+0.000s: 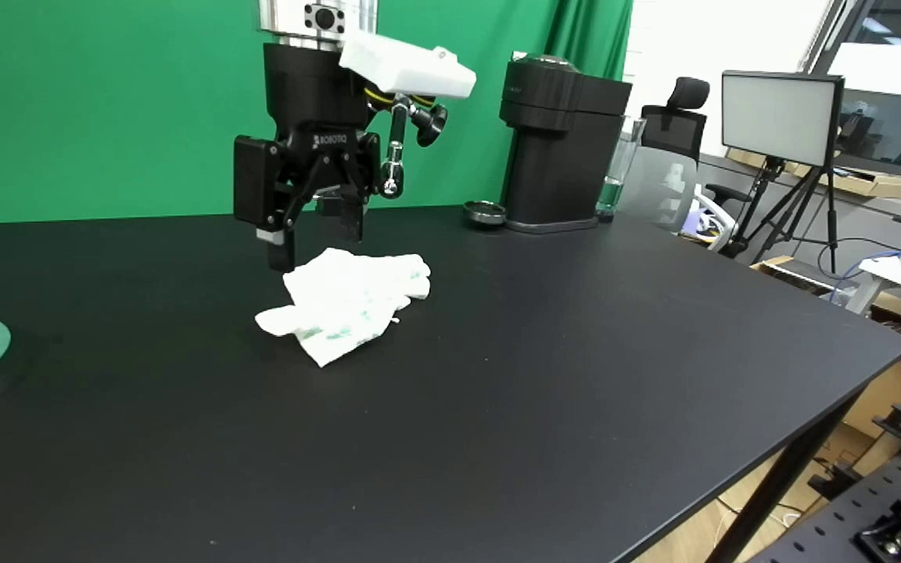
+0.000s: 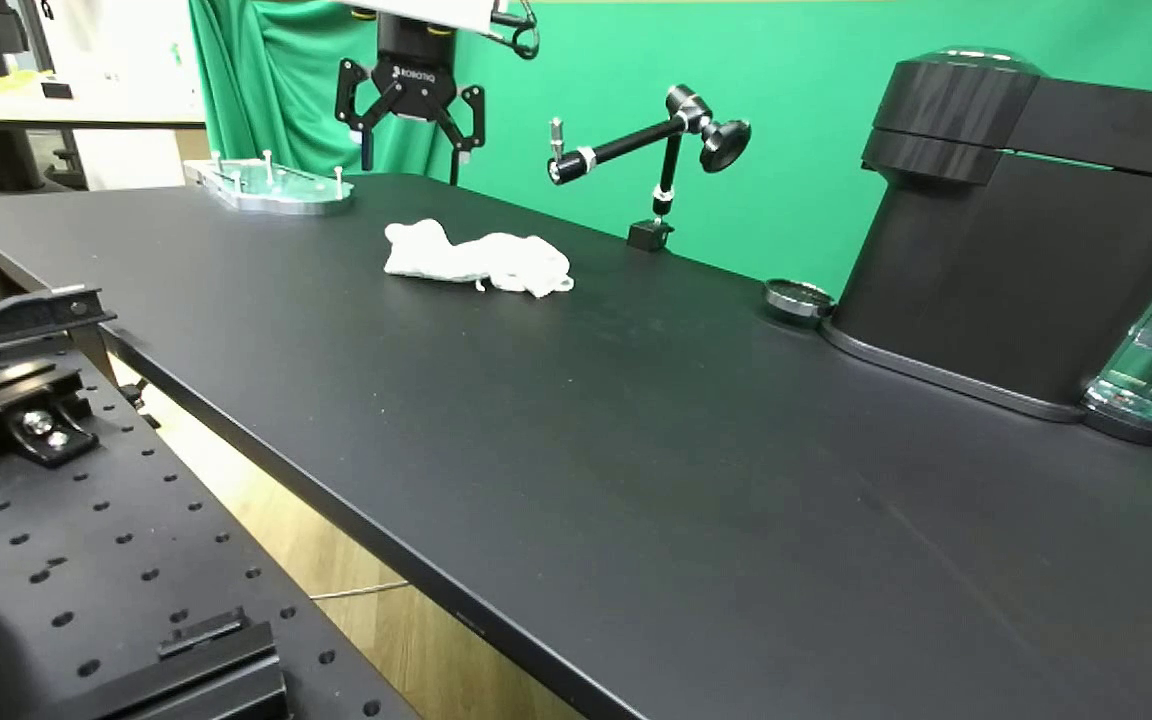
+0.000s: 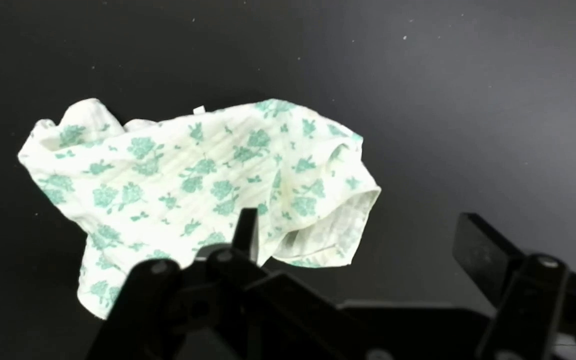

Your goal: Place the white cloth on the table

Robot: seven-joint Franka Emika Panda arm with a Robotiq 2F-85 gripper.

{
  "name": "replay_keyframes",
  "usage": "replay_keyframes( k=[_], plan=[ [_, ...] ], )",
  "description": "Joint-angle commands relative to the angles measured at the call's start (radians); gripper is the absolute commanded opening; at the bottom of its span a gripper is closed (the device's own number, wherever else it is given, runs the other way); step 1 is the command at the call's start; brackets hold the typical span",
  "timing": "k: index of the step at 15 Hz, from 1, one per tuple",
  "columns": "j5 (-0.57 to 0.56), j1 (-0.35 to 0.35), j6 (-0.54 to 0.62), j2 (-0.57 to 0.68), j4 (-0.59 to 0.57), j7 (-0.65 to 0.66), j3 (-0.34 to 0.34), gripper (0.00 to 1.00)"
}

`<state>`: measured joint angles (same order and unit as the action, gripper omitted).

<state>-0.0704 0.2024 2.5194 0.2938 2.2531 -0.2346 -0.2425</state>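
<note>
A thin white cotton-looking cloth with green flowers printed on it [image 3: 168, 170] is seen lying crumpled on the flat black table [image 1: 576, 375], with some folds bunched up; in an exterior view, nothing is held by the black two-finger robot gripper [image 2: 411, 160], and its fingers [image 2: 367, 152] are spread wide apart, with a gap seen between their tips and the cloth; so the putting-down step seems to be done, as far as can be judged, and only the going-away step looks to be left; for that, the gripper should be lifted straight up and then moved off, with care taken that no fold is caught, since in the wrist view one finger is seen in front of the cloth and the other in front of the table; pale letters are seen on the gripper in one exterior view, but they can't be read for sure; a tiny white tag [image 3: 198, 110] is seen poking out at the cloth's edge, but no writing can be made out on it; no name can be read for sure on the tall black machine [image 2: 996, 260], which may be for coffee.
</note>
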Motion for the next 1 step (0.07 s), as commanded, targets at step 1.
replay_keyframes(
  k=[1],
  plan=[
    [0.002, -0.002, -0.003, -0.001, -0.001, -0.001, -0.001, 1.0]
  ],
)
